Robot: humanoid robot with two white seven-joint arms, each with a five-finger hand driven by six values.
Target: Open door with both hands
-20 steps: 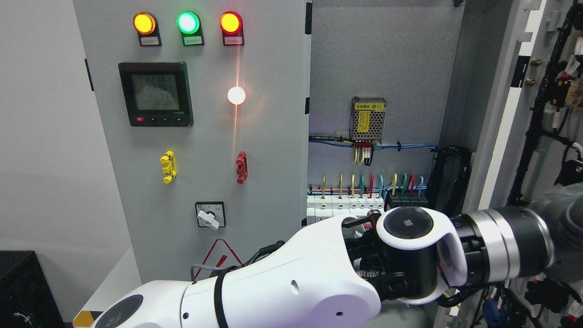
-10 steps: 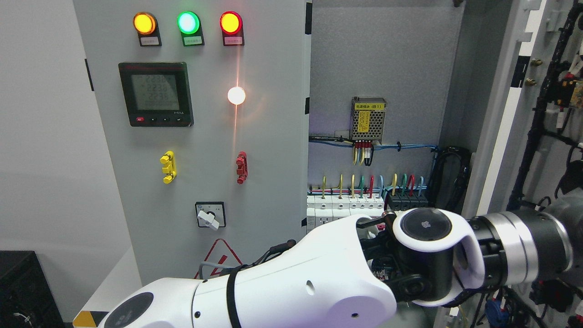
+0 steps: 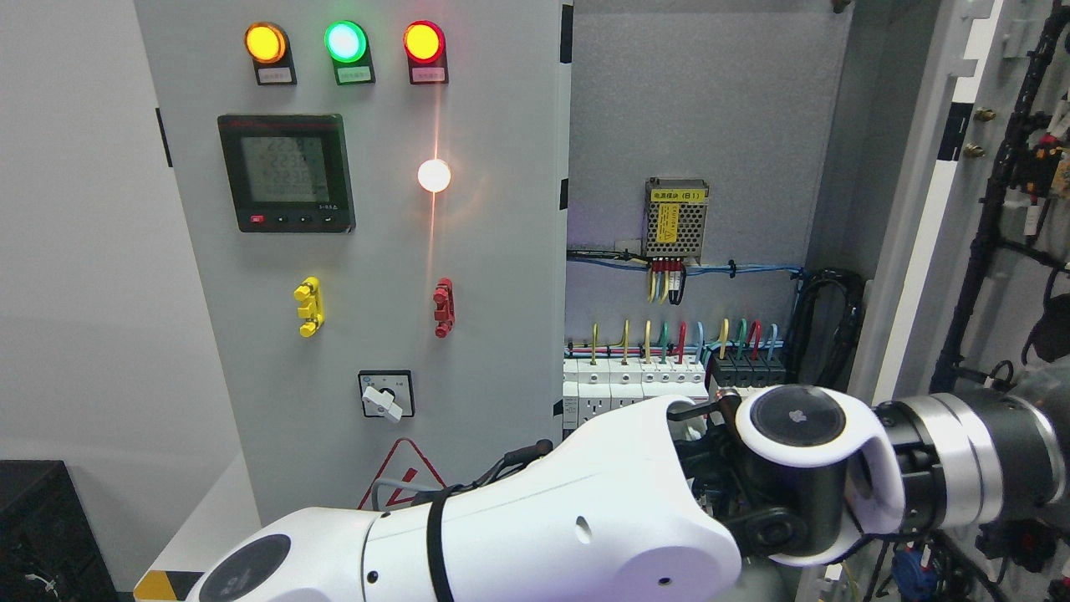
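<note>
The left arm (image 3: 535, 527) reached across to the open door (image 3: 928, 251) at the right; the hand's finger state could not be determined.

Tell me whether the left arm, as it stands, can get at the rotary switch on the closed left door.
Probably not as posed: the left arm stretches across to the right, toward the open right door, its hand out of sight. The rotary switch sits unobstructed above the forearm, so it would have to pull back first.
</note>
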